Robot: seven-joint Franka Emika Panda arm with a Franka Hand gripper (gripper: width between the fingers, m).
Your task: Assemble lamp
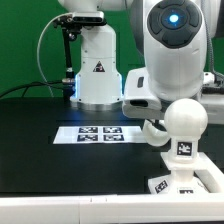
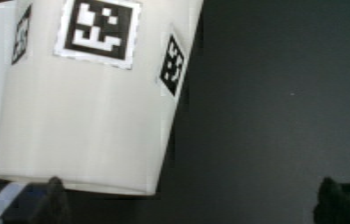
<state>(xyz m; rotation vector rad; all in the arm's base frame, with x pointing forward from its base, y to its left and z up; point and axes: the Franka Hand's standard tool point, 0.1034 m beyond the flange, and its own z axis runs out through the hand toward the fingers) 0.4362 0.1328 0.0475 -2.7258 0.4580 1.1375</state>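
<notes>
In the wrist view the white tapered shade (image 2: pixel 92 110) lies on its side on the black table, with square tags on its wall. My gripper (image 2: pixel 190 200) is open and empty. Its dark fingertips (image 2: pixel 30 200) stand wide apart. The shade's wide rim reaches across one fingertip into the gap, and the rest of the gap is over bare table. In the exterior view the round bulb (image 1: pixel 183 120) stands on the angular base block (image 1: pixel 190 180) at the front right. My hand hangs just beside them, partly hidden by the bulb.
The marker board (image 1: pixel 100 133) lies flat in the middle of the black table (image 1: pixel 40 130). The robot's pedestal (image 1: pixel 97 75) stands behind it. A large arm joint (image 1: pixel 172 40) fills the exterior view's upper right. A green backdrop is at the back.
</notes>
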